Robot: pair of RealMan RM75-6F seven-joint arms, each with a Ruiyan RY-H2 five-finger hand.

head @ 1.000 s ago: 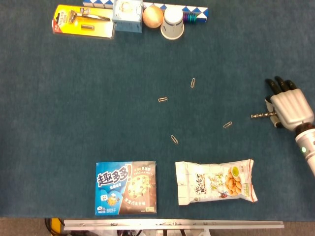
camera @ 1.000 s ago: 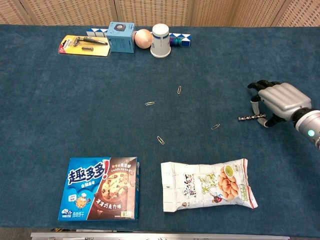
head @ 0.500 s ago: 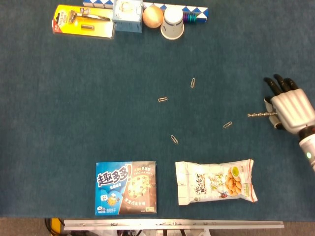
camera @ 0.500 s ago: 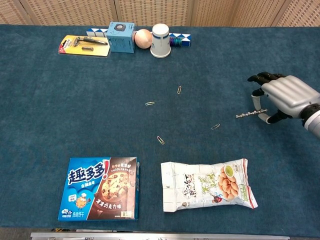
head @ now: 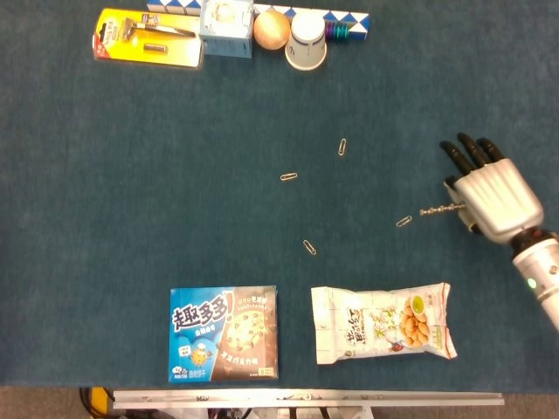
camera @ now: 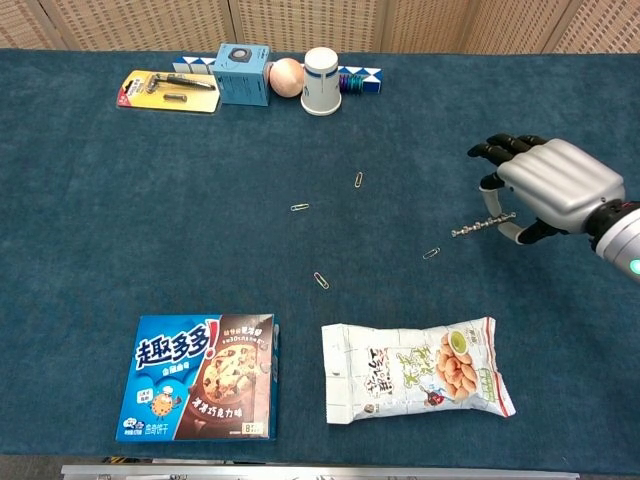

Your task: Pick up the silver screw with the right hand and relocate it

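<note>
Holding the silver screw point(head: 437, 210) in my right hand point(head: 491, 194), I have it pinched at one end between thumb and a finger, with the other fingers stretched out beyond it. It hangs clear of the blue tabletop point(head: 157, 175), over the right side, roughly midway between the far and near edges, and its free end comes close above a paper clip point(head: 403, 222) lying loose on the cloth.

I judge the screw to be light, rigid metal, so weight is no worry and it will not bend. The trouble is that it is thin, knobbly and hard, with little surface to press on; a grip at the very end lets it pivot or slide out if my hold slackens. Taking it nearer the middle of the shaft would steady it more, but where I have it now the threads should give some bite.

Its long axis lies nearly level, running across the tabletop from right to left, almost parallel to the near edge. The free end points left, toward the middle of the tabletop, dipping very slightly in the chest view. Which end is head and which is tip I cannot make out.

My left hand is not in sight.
</note>
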